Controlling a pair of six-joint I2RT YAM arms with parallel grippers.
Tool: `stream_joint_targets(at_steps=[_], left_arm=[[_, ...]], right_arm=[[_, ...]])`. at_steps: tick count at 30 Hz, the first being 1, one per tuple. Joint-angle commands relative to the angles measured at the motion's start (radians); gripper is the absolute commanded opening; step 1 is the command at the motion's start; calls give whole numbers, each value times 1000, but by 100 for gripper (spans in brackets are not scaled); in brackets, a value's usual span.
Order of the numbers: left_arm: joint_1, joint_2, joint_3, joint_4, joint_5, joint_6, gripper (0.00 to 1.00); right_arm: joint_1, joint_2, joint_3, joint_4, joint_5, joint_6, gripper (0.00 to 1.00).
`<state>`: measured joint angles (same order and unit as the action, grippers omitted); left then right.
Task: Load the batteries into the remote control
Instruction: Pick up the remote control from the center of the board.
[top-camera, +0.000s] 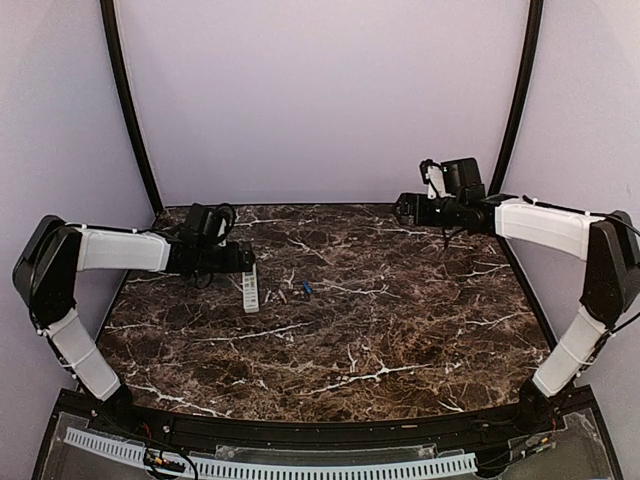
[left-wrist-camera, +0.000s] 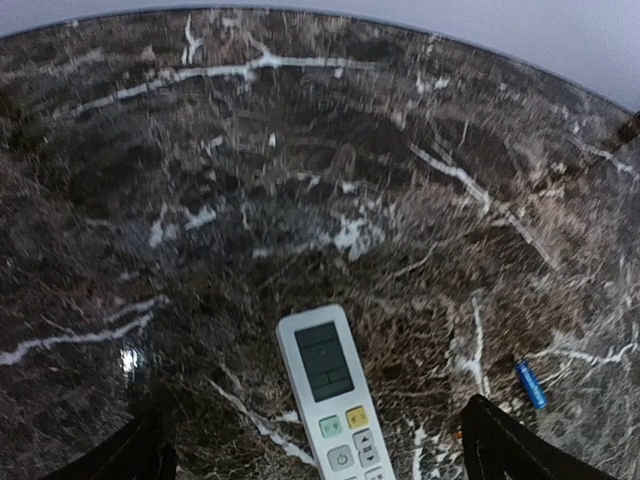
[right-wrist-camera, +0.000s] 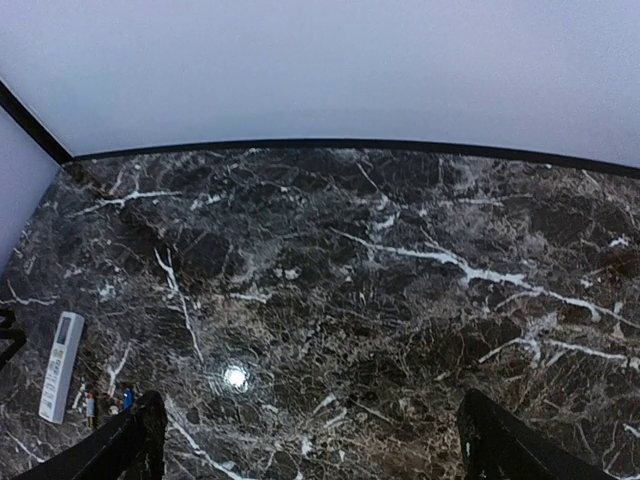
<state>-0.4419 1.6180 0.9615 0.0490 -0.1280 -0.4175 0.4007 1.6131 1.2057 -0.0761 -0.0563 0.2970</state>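
The remote control (top-camera: 250, 288) lies face up on the marble table, a slim white handset with its display and buttons (left-wrist-camera: 335, 405) showing. My left gripper (top-camera: 246, 260) hovers open just above its far end, one finger (left-wrist-camera: 505, 445) on each side of it, touching nothing. A blue battery (top-camera: 307, 288) lies to the remote's right (left-wrist-camera: 531, 384), and a dull tan battery (top-camera: 283, 296) rests between them. My right gripper (top-camera: 402, 208) hangs open and high at the back right, far from them. Its view shows the remote (right-wrist-camera: 62, 365) and the blue battery (right-wrist-camera: 127, 398) at far left.
Dark marble table (top-camera: 380, 330) with white veins, walled by pale lilac panels on three sides. Black curved poles (top-camera: 128, 110) stand at the back corners. A white cable rail (top-camera: 270, 465) runs along the near edge.
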Motion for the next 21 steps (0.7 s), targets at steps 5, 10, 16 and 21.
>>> stream_joint_targets(at_steps=[5, 10, 16, 21], left_arm=[[-41, 223, 167, -225, 13, -47, 99], [-97, 274, 209, -262, -19, -11, 99], [-110, 316, 249, -382, -60, -59, 79], [-110, 327, 244, -382, -27, -73, 66]], right_arm=[[159, 121, 91, -202, 172, 4, 99], [213, 182, 128, -238, 210, -38, 99], [223, 199, 150, -253, 211, -41, 99], [224, 201, 150, -248, 211, -47, 99]])
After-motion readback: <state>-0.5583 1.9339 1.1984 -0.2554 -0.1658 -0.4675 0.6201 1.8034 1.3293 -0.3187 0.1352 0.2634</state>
